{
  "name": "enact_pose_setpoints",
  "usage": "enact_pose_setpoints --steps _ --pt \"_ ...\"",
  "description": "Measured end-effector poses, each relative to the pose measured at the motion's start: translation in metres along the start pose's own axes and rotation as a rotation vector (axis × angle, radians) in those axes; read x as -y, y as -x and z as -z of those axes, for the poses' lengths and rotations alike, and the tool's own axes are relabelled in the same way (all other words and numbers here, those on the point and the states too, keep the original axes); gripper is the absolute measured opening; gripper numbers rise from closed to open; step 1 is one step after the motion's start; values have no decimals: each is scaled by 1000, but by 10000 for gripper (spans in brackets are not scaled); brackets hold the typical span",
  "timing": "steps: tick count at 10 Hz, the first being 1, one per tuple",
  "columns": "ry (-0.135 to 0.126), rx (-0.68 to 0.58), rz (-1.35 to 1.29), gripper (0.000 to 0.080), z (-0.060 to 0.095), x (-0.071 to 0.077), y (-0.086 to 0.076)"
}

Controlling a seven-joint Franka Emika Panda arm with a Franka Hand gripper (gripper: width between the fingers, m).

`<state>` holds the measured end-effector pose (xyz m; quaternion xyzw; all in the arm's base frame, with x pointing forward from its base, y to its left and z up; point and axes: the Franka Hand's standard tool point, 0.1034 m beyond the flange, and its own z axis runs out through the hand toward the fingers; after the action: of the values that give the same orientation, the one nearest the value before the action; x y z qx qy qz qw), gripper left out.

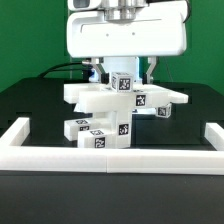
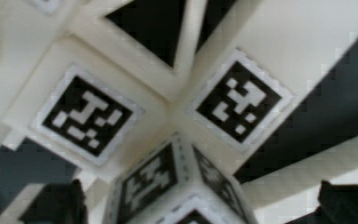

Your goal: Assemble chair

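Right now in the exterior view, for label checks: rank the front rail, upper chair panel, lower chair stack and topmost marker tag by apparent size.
1. front rail: spans the frame, but nearest the camera, so its lead is unsure.
2. upper chair panel.
3. lower chair stack.
4. topmost marker tag, clearly smallest.

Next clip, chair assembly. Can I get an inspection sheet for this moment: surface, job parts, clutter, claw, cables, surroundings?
Surface: black table, with a white fence along its front and sides.
Job's things: white chair parts carrying marker tags, stacked mid-table.
Clutter: nothing seen.
Grippers: claw low over the top of the stack, its fingers either side of a tagged block; it is open.
Cables: what looks like a dark cable behind the stack, on the exterior view's left.
Surroundings: green backdrop.
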<state>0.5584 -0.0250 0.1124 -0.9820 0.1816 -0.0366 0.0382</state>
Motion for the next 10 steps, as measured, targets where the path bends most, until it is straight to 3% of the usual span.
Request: enact_pose_setpoints --steps 2,4,7,8,9,10 --pt "3 -2 139 648 1 1 -1" --pt "27 -3 390 648 2 0 -3" --pt "33 -11 592 645 2 -7 -5" --pt "34 -10 645 537 2 -7 -5" --pt "33 -10 632 537 2 -7 -5" --pt "33 -10 619 356 2 -7 -5"
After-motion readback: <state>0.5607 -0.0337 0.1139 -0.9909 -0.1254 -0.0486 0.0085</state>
